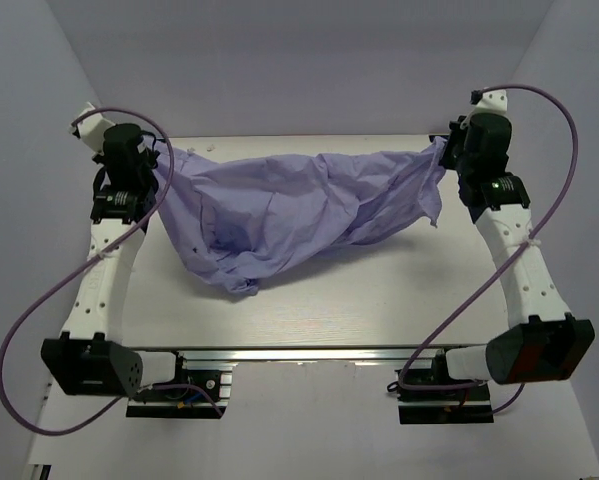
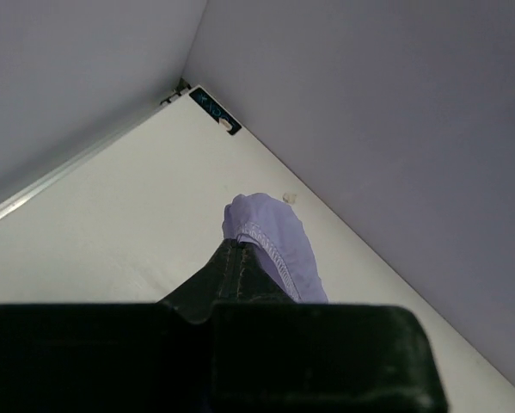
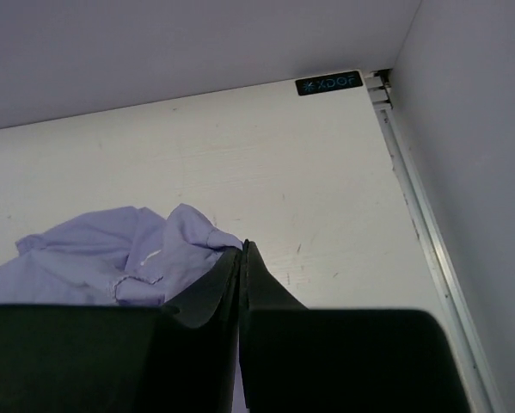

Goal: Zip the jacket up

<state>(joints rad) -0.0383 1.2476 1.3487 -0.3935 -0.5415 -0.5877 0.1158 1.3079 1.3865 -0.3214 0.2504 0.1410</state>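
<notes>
White walls (image 1: 299, 60) close round a pale worktop (image 1: 379, 300); over the far half of that worktop the jacket (image 1: 299, 205) hangs like a hammock, one end lifted near the worktop's far left corner, the other near its far right corner, its crumpled belly sagging towards the worktop's middle and, as far as I can see, resting there. The left jaws are pinched tight on a stitched hem (image 2: 274, 249), with a tuft of lavender poking out beyond their tips; the right jaws are likewise closed flat on a fold of cloth, which bunches just to one side of them above the worktop. I would judge the fabric thin, light and thoroughly limp; it will drape, twist and slide through a loose pinch, and it holds no shape of its own. Seams, hems and the zipper tape look the soundest places to take hold; plain cloth would only stretch. No zipper or slider shows from where I stand, so I cannot tell which edge is which.
</notes>
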